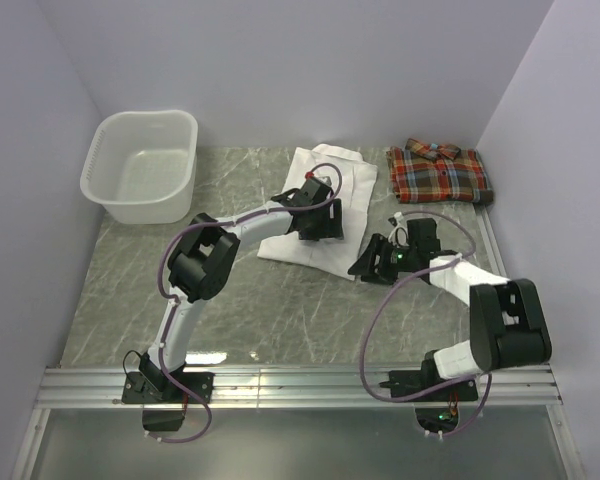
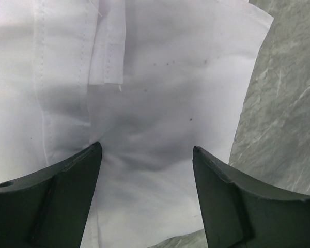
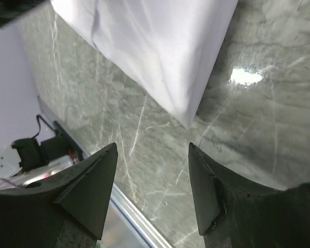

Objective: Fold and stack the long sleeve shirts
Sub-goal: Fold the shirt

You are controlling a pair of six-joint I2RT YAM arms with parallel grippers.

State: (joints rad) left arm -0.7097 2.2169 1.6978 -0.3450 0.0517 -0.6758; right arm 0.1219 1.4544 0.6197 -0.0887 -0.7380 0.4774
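White shirt (image 1: 352,185) lay in rough folded rectangle, centre of frame, on marble table (image 1: 130,290). Plaid shirt (image 1: 440,173) sat folded at upper right, well apart. Left gripper (image 1: 318,222) was over white shirt's middle, jaws wide, nothing between; contact with cloth unclear. Right gripper (image 1: 372,262) was just beside shirt's lower-right corner, jaws apart, empty. Judged: cloth thin, light, limp, likely to slide on smooth marble. Best hold: corner or doubled edge, pinching all layers.

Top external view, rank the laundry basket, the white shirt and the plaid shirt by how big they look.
1. white laundry basket and white shirt: about alike, the shirt partly hidden by the left arm.
2. plaid shirt: smallest.
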